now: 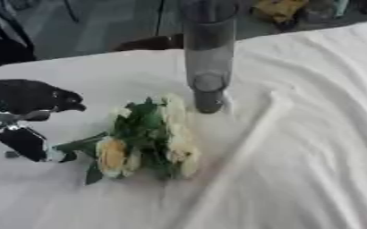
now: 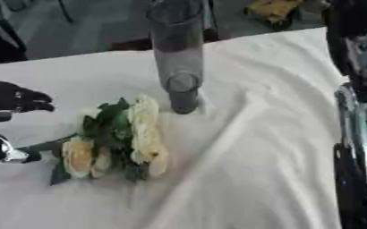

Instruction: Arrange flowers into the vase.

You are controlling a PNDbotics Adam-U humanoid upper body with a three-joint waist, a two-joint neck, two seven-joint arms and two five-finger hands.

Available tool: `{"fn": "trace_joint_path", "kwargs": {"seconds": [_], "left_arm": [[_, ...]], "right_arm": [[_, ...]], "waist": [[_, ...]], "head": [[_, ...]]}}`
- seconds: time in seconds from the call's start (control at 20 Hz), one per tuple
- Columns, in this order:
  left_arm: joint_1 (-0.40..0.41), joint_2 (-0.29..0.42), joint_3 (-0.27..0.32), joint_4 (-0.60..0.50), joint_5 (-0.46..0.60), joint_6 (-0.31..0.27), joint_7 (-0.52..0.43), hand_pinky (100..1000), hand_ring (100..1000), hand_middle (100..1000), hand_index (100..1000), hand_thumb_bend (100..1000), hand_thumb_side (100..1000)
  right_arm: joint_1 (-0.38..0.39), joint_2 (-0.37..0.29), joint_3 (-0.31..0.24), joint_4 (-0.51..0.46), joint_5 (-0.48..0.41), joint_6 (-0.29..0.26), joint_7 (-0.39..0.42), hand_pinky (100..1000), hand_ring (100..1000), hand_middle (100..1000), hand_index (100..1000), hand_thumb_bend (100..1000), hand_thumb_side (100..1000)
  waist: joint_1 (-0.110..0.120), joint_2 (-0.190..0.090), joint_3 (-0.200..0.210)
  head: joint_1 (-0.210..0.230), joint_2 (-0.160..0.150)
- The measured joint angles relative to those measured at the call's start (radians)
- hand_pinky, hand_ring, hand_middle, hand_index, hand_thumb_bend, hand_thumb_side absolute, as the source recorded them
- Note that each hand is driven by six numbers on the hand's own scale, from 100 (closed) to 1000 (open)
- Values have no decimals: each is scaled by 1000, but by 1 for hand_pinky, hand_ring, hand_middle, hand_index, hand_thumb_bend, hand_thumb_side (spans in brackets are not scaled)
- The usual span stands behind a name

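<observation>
Nearest, a counter [image 1: 296,179] covered by a white cloth [image 1: 312,134] that lies in soft folds and long creases. On the cloth, left of centre, a bunch of flowers [image 1: 143,138] lies on its side: cream and pale yellow blooms among dark green leaves, with the green stems pointing left.

At the left edge, the robot's left hand [image 1: 26,116], black with silver joints, has its fingers [image 1: 69,100] above the stems and its thumb [image 1: 26,143] near their ends. The fingers are spread and relaxed, held above the stem ends without touching them.

Just beyond the blooms stands the vase [image 1: 208,53], a tall, narrow, upright cylinder of grey glass with a thick rounded base, apart from the flowers.

The right arm [image 2: 359,112] runs down the right edge of the right eye view; its hand is out of sight.

Likely risks: thin stems could slip from a pinch at their very tips; the heavy blooms could sag; a swung bunch could knock the tall vase over on the rumpled cloth.
</observation>
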Motion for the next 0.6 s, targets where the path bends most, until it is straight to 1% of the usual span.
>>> {"fn": "trace_joint_path", "kwargs": {"seconds": [0.05,0.25,0.3,0.35,0.45,0.5,0.6], "left_arm": [[-2,-4,-4,9,-1,0,7,948,955,964,1000,474,784],[-11,-29,-17,46,-9,-3,34,948,955,964,1000,474,784],[-11,-31,-19,52,-11,-4,39,939,948,960,1000,457,772],[-12,-35,-21,59,-13,-6,42,931,933,952,1000,418,743],[-16,-47,-28,81,-22,-6,47,931,933,951,1000,416,742],[-19,-56,-31,95,-29,-7,50,929,930,946,1000,387,713],[-21,-71,-36,121,-44,-11,59,927,928,944,1000,373,699]], "right_arm": [[0,0,0,0,0,0,0,796,834,779,926,241,1000],[0,0,0,0,0,0,0,796,834,779,926,241,1000],[0,0,0,0,0,0,0,796,834,779,926,240,1000],[0,0,0,0,0,0,0,797,834,779,926,238,1000],[-2,0,0,0,-1,0,0,797,834,778,926,238,1000],[-3,0,0,0,-1,0,0,797,834,778,926,239,1000],[-3,0,0,0,-2,0,1,797,833,778,926,239,1000]], "waist": [[0,0,-1],[0,1,-2],[0,1,-2],[0,1,-3],[-1,4,-7],[-1,6,-8],[-1,7,-9]], "head": [[0,0],[4,-3],[4,-3],[5,-4],[9,-8],[10,-9],[12,-9]]}}
